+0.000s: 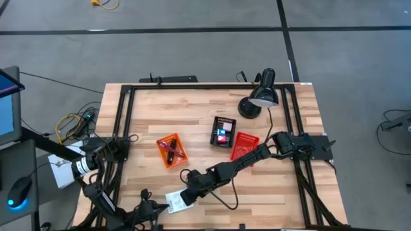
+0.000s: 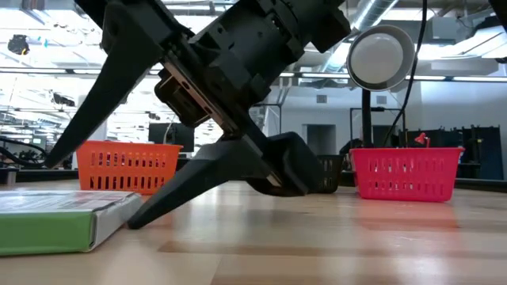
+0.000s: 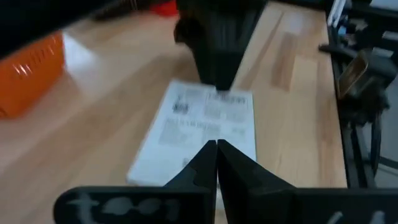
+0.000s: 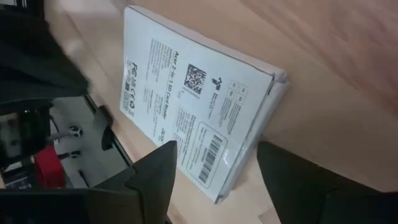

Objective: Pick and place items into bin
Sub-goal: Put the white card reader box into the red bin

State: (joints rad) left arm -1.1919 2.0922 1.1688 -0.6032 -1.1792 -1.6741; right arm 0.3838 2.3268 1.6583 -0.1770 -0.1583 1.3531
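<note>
The white card-like packet (image 1: pixel 176 201) lies flat on the table (image 1: pixel 205 109), at its near edge, printed face up. In the low view its side shows green (image 2: pixel 59 222).

The right gripper (image 1: pixel 187 194) is lowered over the packet's edge. Its fingers (image 4: pixel 152 171) stand spread apart, one on each side of the packet's end; they are not closed on it. The right arm reaches diagonally across the table from its mount at the right side.

The left gripper (image 3: pixel 216 163) sits low at the near edge, just beside the packet and pointing toward it. Its fingers are pressed together and hold nothing.

Farther back on the table stands an orange basket (image 1: pixel 172 150) with a dark marker and a purple pen-like tool inside. A black tray (image 1: pixel 223 131) holding small pink, red and blue pieces sits between the orange basket and a red basket (image 1: pixel 243 144). A black desk lamp (image 1: pixel 257 99) stands near the far right corner.
</note>
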